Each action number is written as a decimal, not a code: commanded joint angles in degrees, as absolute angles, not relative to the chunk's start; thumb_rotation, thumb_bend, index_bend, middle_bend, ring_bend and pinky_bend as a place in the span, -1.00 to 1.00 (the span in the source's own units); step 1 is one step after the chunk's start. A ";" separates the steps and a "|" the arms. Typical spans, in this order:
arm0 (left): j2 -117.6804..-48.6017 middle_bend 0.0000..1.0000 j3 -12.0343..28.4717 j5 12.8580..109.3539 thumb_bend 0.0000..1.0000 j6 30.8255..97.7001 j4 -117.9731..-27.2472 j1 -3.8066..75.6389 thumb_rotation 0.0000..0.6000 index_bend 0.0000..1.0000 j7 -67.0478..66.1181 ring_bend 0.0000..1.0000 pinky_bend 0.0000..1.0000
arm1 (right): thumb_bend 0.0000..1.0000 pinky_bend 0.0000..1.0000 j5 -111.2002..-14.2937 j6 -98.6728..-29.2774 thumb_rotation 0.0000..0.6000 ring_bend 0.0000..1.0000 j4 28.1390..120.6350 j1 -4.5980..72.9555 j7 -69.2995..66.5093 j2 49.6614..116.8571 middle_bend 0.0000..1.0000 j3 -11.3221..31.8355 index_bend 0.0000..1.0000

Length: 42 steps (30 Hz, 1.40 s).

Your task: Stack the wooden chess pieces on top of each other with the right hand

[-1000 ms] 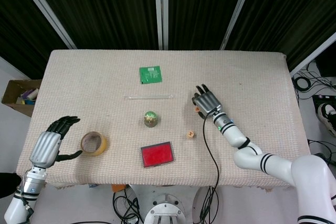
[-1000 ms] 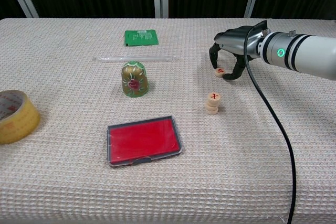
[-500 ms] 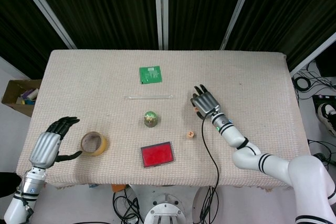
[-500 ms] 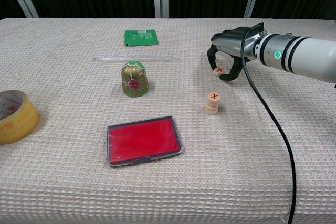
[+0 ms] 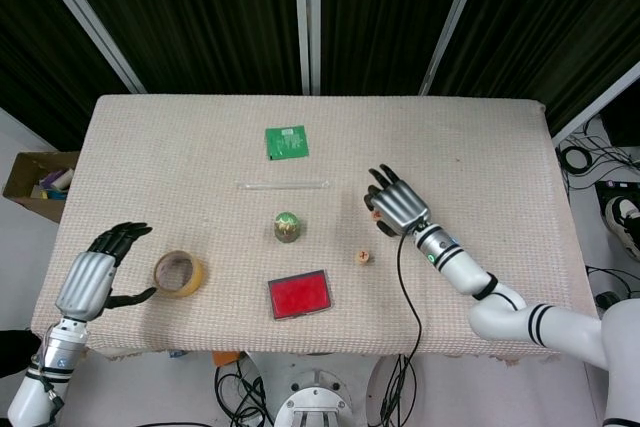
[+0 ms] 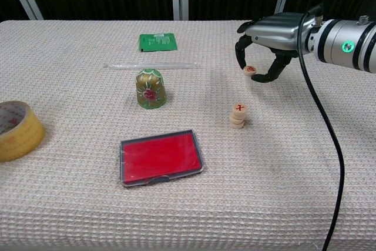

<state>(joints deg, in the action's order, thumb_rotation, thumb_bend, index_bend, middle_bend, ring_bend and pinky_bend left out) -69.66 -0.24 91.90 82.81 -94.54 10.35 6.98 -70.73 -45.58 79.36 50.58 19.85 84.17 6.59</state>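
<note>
A short stack of round wooden chess pieces [image 6: 238, 115] [image 5: 363, 257] with a red mark on top stands on the table right of centre. My right hand [image 6: 267, 42] [image 5: 394, 202] hovers above and behind it, off the cloth, pinching another wooden piece [image 6: 250, 70] between thumb and a finger. My left hand [image 5: 98, 275] hovers open at the table's front left corner, apart from everything; the chest view does not show it.
A green-gold bell-shaped cup [image 6: 150, 88], a red flat case [image 6: 161, 157], a tape roll [image 6: 17, 129], a clear straw [image 6: 151, 64] and a green packet [image 6: 157, 42] lie on the cloth-covered table [image 6: 294, 192]. A black cable [image 6: 323, 145] trails from my right wrist.
My right hand closed on the loose wooden piece and lifted it off the cloth, moving slightly right. The stack and my left hand have stayed still.
</note>
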 commanded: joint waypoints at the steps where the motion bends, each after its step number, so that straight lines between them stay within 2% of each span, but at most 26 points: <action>1: -69.66 -0.71 -0.22 92.05 -0.88 82.87 -94.74 10.40 1.00 -0.65 6.83 -0.76 -0.61 | -0.24 -0.85 -74.76 -47.20 1.00 -0.96 85.78 49.60 20.49 80.27 -0.33 4.75 0.12; 10: -69.61 -0.71 -0.35 92.29 -0.88 83.18 -95.15 10.21 1.00 -0.65 6.42 -0.75 -0.61 | -0.24 -0.85 -78.36 -47.28 1.00 -0.96 88.60 49.42 22.13 80.58 -0.34 2.56 0.11; 42: -69.89 -0.71 -0.55 92.27 -0.88 83.04 -94.62 10.09 1.00 -0.65 6.98 -0.76 -0.61 | -0.28 -0.85 -79.72 -47.36 1.00 -0.96 88.23 48.93 25.30 82.75 -0.38 1.78 -0.04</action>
